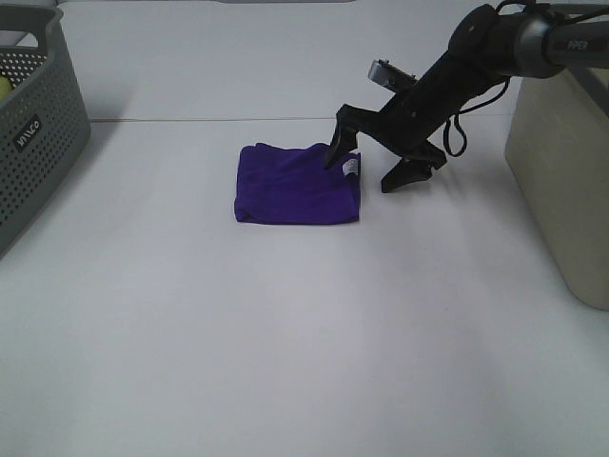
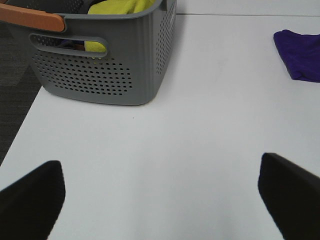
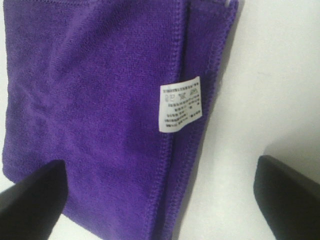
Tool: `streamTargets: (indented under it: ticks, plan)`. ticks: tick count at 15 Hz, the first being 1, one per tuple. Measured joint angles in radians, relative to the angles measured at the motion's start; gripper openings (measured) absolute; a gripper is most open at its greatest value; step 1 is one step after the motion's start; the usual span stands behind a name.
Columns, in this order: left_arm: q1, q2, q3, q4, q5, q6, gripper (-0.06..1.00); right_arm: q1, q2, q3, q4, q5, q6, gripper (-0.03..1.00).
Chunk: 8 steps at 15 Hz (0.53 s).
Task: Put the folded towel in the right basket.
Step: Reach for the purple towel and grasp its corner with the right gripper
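The folded purple towel (image 1: 297, 184) lies flat on the white table, with a white label near its right edge. My right gripper (image 1: 376, 164) is open and straddles that edge, one finger over the towel and one over bare table. The right wrist view shows the towel (image 3: 100, 110) and its label (image 3: 181, 104) close below the gripper (image 3: 160, 200). The beige right basket (image 1: 561, 171) stands at the right edge. My left gripper (image 2: 160, 195) is open over bare table, far from the towel (image 2: 300, 54).
A grey perforated basket (image 1: 33, 133) stands at the far left; it holds yellow cloth (image 2: 117, 7) and has an orange handle (image 2: 30, 17). The table's left edge (image 2: 20, 130) drops to dark floor.
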Motion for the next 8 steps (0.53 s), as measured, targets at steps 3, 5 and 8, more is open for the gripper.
streamTargets:
  ticks: [3, 5, 8]
  plan:
    - [0.0, 0.0, 0.0, 0.0, 0.0, 0.0, 0.99, 0.026, 0.005, -0.002, -0.018, -0.012, 0.026, 0.9]
    - [0.0, 0.0, 0.0, 0.0, 0.0, 0.0, 0.99, 0.076, 0.029, -0.013, -0.01, -0.032, 0.06, 0.84]
    - [0.0, 0.0, 0.0, 0.0, 0.0, 0.0, 0.99, 0.179, 0.073, -0.039, 0.035, -0.068, 0.108, 0.63]
